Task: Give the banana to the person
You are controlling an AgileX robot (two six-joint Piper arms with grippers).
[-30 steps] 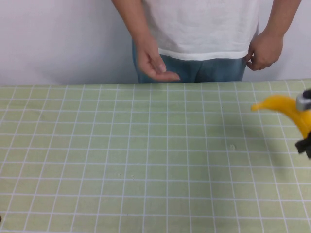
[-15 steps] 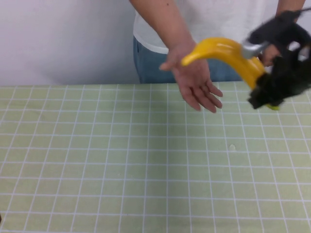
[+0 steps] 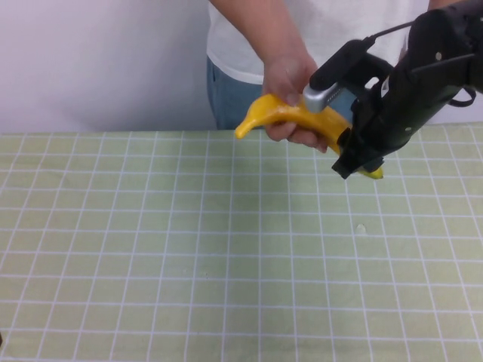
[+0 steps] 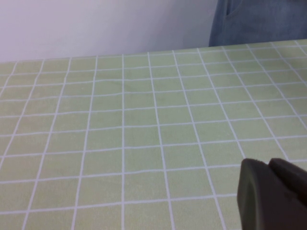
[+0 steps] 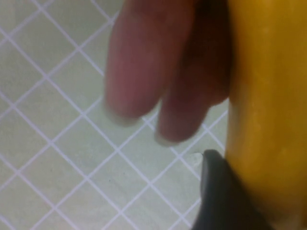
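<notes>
The yellow banana (image 3: pixel 294 117) is held in the air over the table's far edge. My right gripper (image 3: pixel 343 139) is opening on its thick end. The person (image 3: pixel 317 38) in a white T-shirt and blue jeans stands behind the table, and their hand (image 3: pixel 290 79) is wrapped around the banana's middle. In the right wrist view the banana (image 5: pixel 268 96) fills one side, with the person's fingers (image 5: pixel 144 72) beside it and one dark fingertip (image 5: pixel 216 191) against it. My left gripper (image 4: pixel 273 191) shows only in the left wrist view, low over the mat.
A green mat with a white grid (image 3: pixel 226 249) covers the table. A white wall (image 3: pixel 98 60) stands behind it. A small pale speck (image 3: pixel 361 228) lies on the mat at right of centre.
My right arm has carried the banana up from the right edge and leftward to the person. The person's hand reached forward, opened, and now grips the banana.
</notes>
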